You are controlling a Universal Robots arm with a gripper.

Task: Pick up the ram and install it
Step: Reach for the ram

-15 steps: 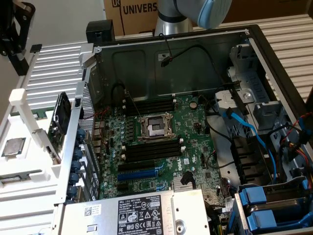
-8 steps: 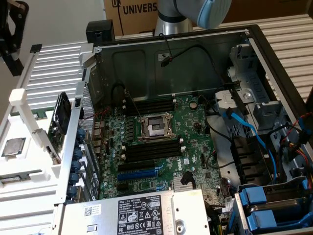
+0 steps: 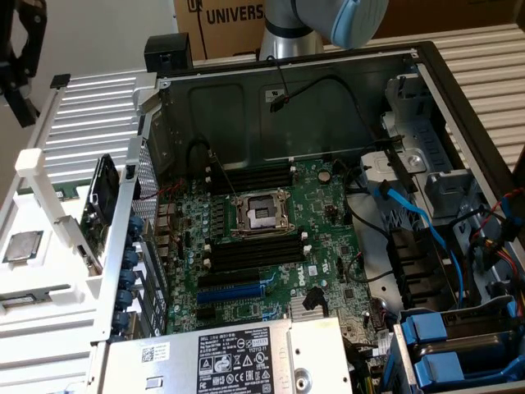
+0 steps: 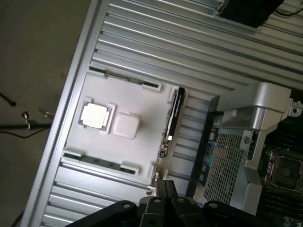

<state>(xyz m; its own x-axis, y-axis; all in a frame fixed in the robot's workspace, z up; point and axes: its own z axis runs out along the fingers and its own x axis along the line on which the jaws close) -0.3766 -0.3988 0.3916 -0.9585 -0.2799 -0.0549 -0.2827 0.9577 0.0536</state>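
We hover over the parts tray, the pick-up step not yet made.

Our black gripper carries no ram, and we cannot tell how far open it is. Just beyond lies the white plastic tray, with a long thin green ram stick on edge along each of two opposite sides. Farther off is the open silver computer case. Grasping, we judge, needs squaring to that thin edge.

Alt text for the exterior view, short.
Open computer case seen from above, its motherboard showing a CPU socket between black memory slots. On the exterior view's left, outside the case, the ram stands on edge in a white tray.
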